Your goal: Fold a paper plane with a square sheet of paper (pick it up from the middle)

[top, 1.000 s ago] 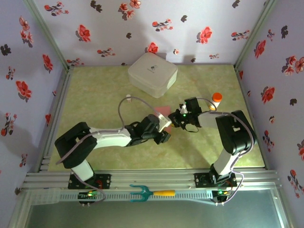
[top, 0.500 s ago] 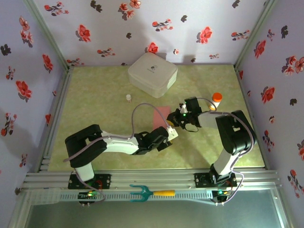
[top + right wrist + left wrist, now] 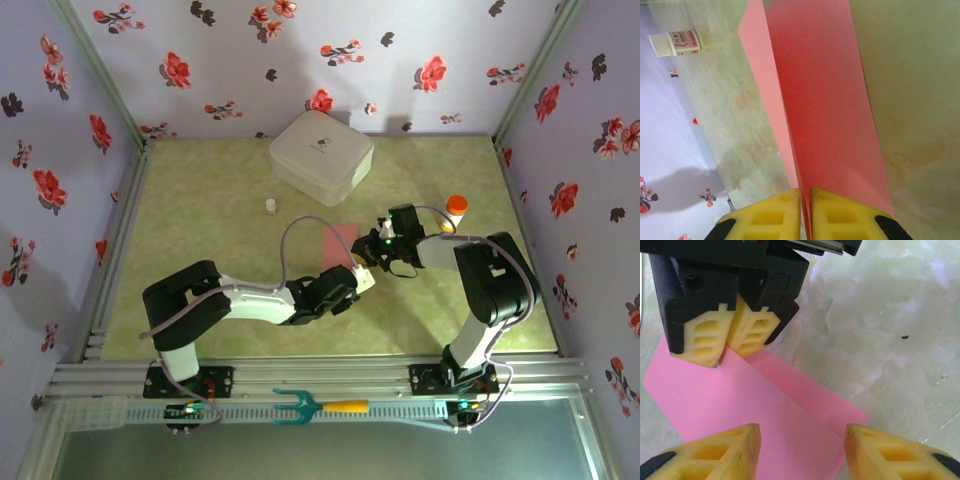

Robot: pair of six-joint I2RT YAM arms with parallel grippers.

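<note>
Only a first lengthwise fold looks done, with no dart yet: the left end effector point(image 3: 802, 450) hangs released astride the near edge of the square sheet of paper point(image 3: 755, 405) at mid-counter point(image 3: 890, 340), its far edge clenched by the right end effector point(image 3: 735, 342).

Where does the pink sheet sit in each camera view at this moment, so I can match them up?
Top external: pink sheet mid-table, just left of the right arm's tip.
Left wrist: pink sheet across the lower left.
Right wrist: pink sheet in the centre, running up from the bottom edge.
Shared landmark: right gripper, jaws shut on the sheet's edge.
</note>
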